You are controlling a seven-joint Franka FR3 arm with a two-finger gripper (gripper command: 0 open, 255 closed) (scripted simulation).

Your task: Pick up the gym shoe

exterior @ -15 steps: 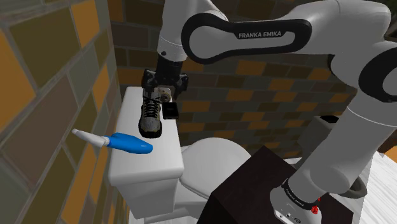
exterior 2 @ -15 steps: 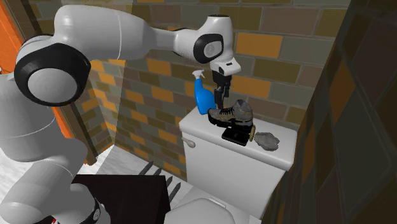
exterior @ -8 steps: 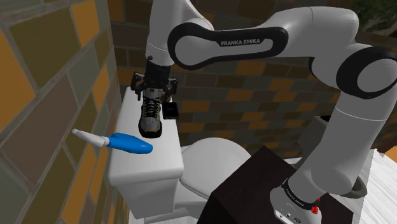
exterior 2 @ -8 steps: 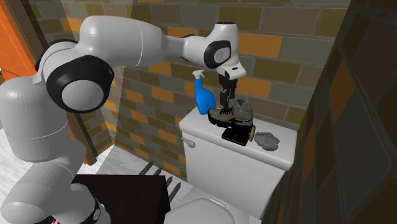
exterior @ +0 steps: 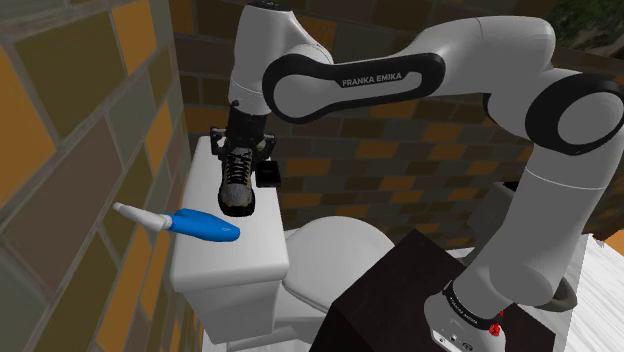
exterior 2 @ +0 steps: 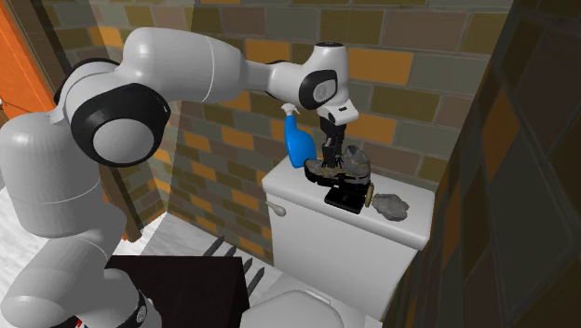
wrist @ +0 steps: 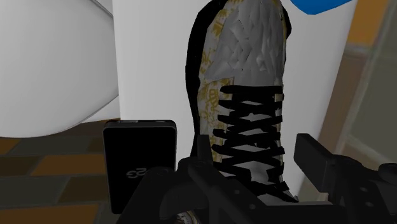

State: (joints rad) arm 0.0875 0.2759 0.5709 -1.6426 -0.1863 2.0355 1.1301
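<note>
Arm: white with dark joints; it rises from the shoulder view's 5 o'clock and arches over to 11 o'clock, wrist pointing down.
Toilet tank: white. Its flat lid carries the smaller things, and the bowl's lid sits at its 3 o'clock in the shoulder view.
Stand: dark box, cut off by the lower edge.
Gym shoe: grey high-top with black laces and sole, upright on its sole on the tank lid. Its long axis runs along the lid's length. The toe points to 6 o'clock in the shoulder view and 9 o'clock in the second exterior view. Collar and heel are hidden by the end effector in the shoulder view.
Spray bottle: blue, standing on the lid at 7 o'clock of the toe, white head toward 9 o'clock.
End effector: black, directly over the shoe's ankle. The fingers are spread wide, one on each side of the laced upper; contact is hard to make out.
Black box: small and flat, just beside the shoe at its 3 o'clock.
Grey lump: at 3 o'clock of the box in the second exterior view; shape unclear.
</note>
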